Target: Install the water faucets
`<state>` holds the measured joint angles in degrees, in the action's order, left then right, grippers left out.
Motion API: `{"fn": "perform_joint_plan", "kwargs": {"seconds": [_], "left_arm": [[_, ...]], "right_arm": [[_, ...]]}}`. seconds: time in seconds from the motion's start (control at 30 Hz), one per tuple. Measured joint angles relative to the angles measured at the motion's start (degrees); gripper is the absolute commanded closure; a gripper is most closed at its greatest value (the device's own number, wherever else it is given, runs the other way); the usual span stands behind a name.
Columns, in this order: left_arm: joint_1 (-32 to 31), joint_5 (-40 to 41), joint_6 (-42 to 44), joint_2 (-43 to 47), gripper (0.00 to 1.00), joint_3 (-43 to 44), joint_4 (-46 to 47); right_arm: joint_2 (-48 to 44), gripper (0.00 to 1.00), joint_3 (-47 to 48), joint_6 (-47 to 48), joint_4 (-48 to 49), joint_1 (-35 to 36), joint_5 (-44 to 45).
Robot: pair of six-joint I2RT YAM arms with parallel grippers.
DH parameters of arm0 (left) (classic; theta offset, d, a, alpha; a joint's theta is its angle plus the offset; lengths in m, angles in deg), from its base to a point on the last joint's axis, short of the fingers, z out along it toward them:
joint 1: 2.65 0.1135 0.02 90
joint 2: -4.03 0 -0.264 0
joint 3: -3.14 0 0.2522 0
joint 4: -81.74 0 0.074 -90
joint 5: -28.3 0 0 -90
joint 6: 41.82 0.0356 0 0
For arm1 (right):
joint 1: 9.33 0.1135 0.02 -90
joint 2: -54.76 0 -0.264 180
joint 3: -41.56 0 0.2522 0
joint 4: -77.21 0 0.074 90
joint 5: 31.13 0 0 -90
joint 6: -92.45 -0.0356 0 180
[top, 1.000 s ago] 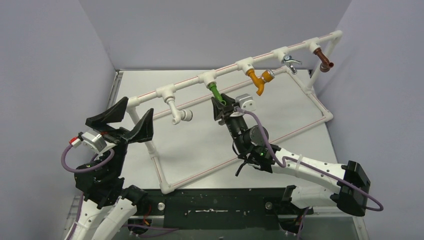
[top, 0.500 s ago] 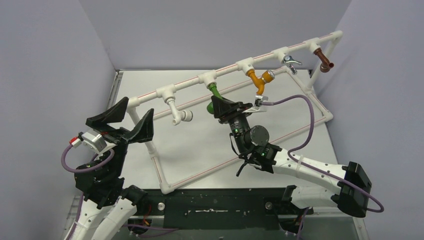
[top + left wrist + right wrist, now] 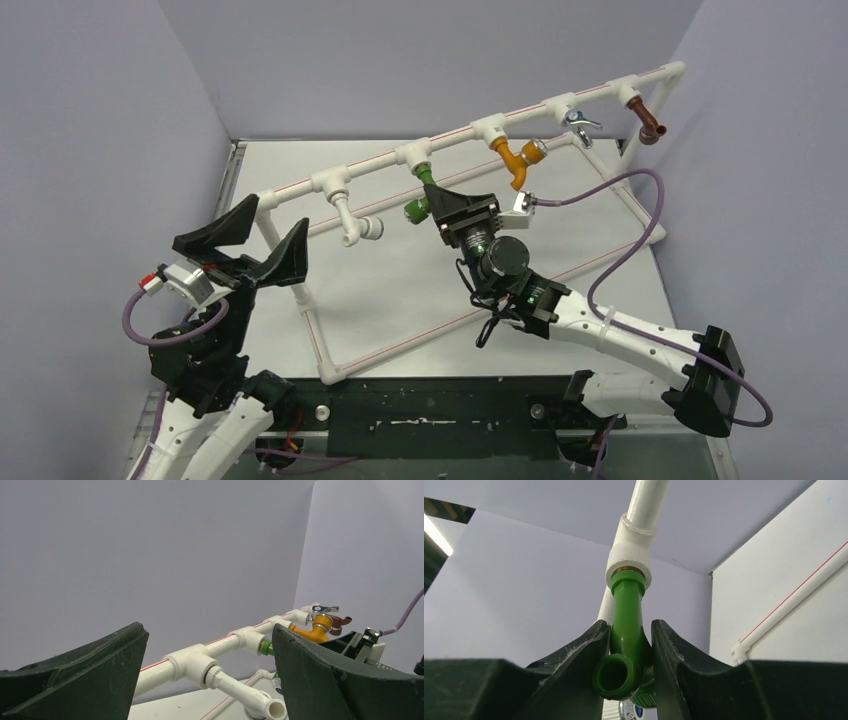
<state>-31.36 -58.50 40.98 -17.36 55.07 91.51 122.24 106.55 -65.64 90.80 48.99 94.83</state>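
A green water faucet (image 3: 416,207) (image 3: 625,605) sits in the third tee of the raised white pipe rail (image 3: 372,167). My right gripper (image 3: 438,203) (image 3: 630,626) is shut on its bent body, and the round knob points left. Along the same rail hang a white faucet (image 3: 352,225) (image 3: 246,695), an orange one (image 3: 515,160) (image 3: 311,630), a silver one (image 3: 578,122) and a brown one (image 3: 648,122). My left gripper (image 3: 272,222) (image 3: 208,630) is open with nothing in it, near the rail's left post and level with the white faucet.
The white pipe frame with red stripes has a lower rectangle (image 3: 400,345) lying on the table. Grey walls close in at the back and on both sides. The right arm's purple cable (image 3: 625,215) loops over the frame's right side.
My right wrist has rolled while gripping the green faucet, and its knob has come round to the left. The purple cable has swung out to the right. The left arm is still.
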Motion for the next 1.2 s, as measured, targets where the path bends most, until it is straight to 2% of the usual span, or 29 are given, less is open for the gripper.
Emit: {"fn": "perform_joint_plan", "kwargs": {"seconds": [0.13, 0.33, 0.4, 0.5, 0.63, 0.73, 0.9, 1.03, 1.2], "left_arm": [[-0.09, 0.0, 0.0, -0.02, 0.06, 0.0, 0.0], [-0.07, -0.02, -0.02, -0.04, 0.06, 0.0, 0.02], [-0.09, 0.0, -0.02, -0.07, 0.06, 0.0, 0.02], [-0.07, 0.0, -0.02, -0.07, 0.06, 0.0, 0.02], [-0.07, 0.0, -0.02, -0.07, 0.06, 0.0, 0.02], [-0.07, 0.0, -0.02, -0.07, 0.06, 0.0, 0.0], [-0.07, 0.0, -0.02, -0.07, 0.06, 0.0, -0.02], [-0.07, 0.0, 0.0, -0.07, 0.06, 0.0, -0.02], [-0.07, 0.0, 0.0, -0.07, 0.06, 0.0, -0.11]], "right_arm": [[0.02, 1.0, 1.53, -9.29, -5.18, -1.33, -2.4], [0.0, 1.0, 1.53, -15.39, -6.32, -1.79, -3.67], [-0.13, 0.87, 1.53, -16.0, -6.56, -1.81, -3.76], [-0.52, 0.76, 1.53, -16.5, -7.52, -1.92, -4.0], [-0.66, 0.43, 1.79, -16.87, -8.2, -2.03, -4.28], [-0.72, 0.28, 1.79, -18.12, -8.76, -3.96, -2.21], [-2.12, 0.17, 1.79, -17.0, -10.34, -5.46, -0.39], [-4.07, 0.15, 1.55, -13.05, -9.86, -5.42, -0.48], [-6.36, 0.14, 0.98, -3.28, -7.39, -5.42, -3.19]]}}
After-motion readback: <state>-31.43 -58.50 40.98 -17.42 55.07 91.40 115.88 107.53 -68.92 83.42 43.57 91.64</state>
